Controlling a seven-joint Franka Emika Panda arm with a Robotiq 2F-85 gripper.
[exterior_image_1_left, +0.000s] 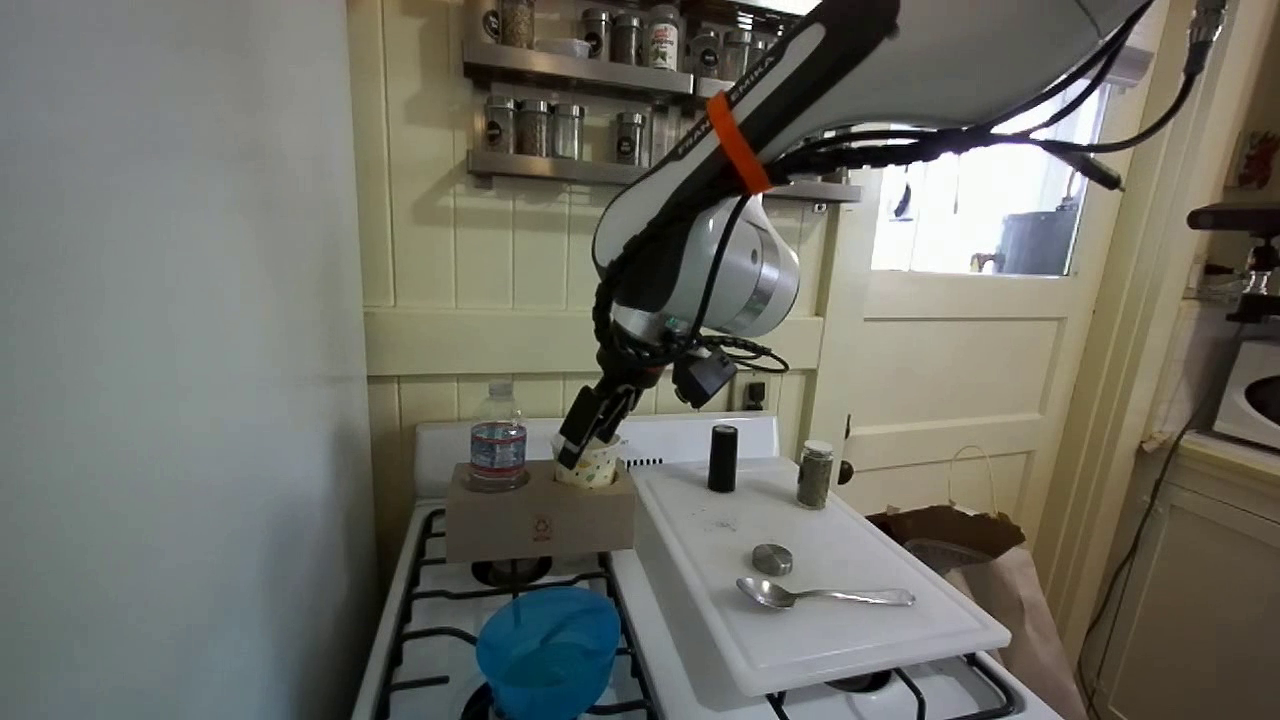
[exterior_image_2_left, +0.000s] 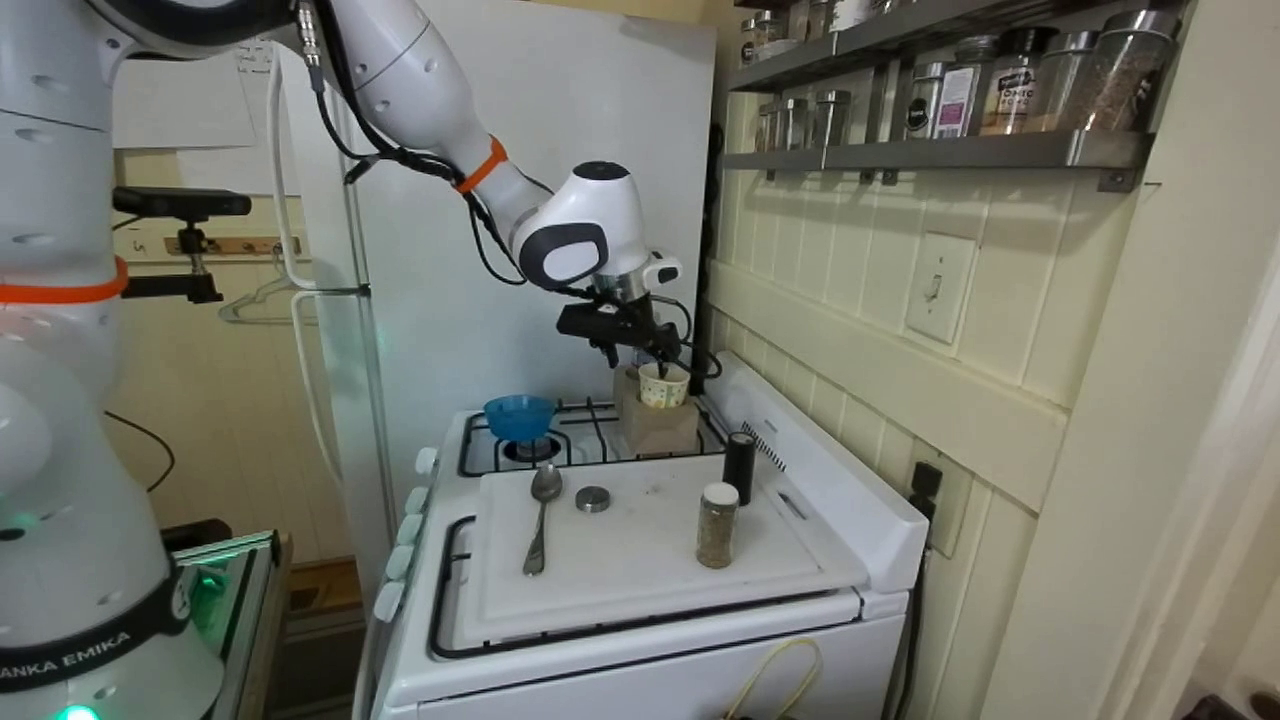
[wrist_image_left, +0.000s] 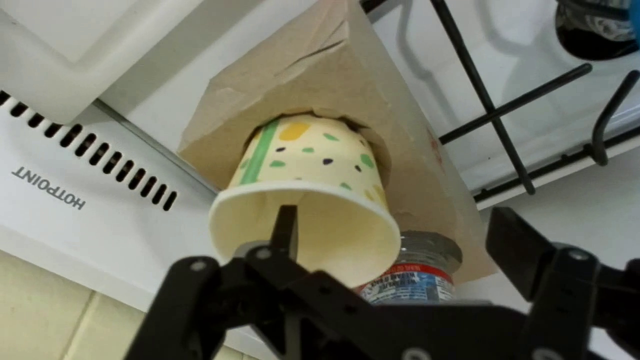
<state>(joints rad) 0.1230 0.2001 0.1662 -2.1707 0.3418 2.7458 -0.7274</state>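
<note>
Cup (wrist_image_left: 315, 160) sits in the box (exterior_image_1_left: 500, 525) by its edge opposite the bottle (exterior_image_1_left: 498, 447), not yet gripped: your gripper (wrist_image_left: 397, 220) stands spread, one finger (wrist_image_left: 285, 230) over the cup's mouth.

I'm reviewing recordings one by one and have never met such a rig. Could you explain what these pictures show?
The machine is a robot arm ending in a black two-fingered gripper. Two pictures come from cameras outside the robot; the third from one on its wrist. On a stove stand a blue bowl and a cardboard box; a patterned cup sits in the box's hole, with a plastic bottle beside it. A white board there carries a spoon, a metal disc, a black cylinder and a jar with a pale lid. The gripper is open and holds nothing: one finger is at the cup's mouth, the other off to the side. Whether it touches the cup is unclear.
</note>
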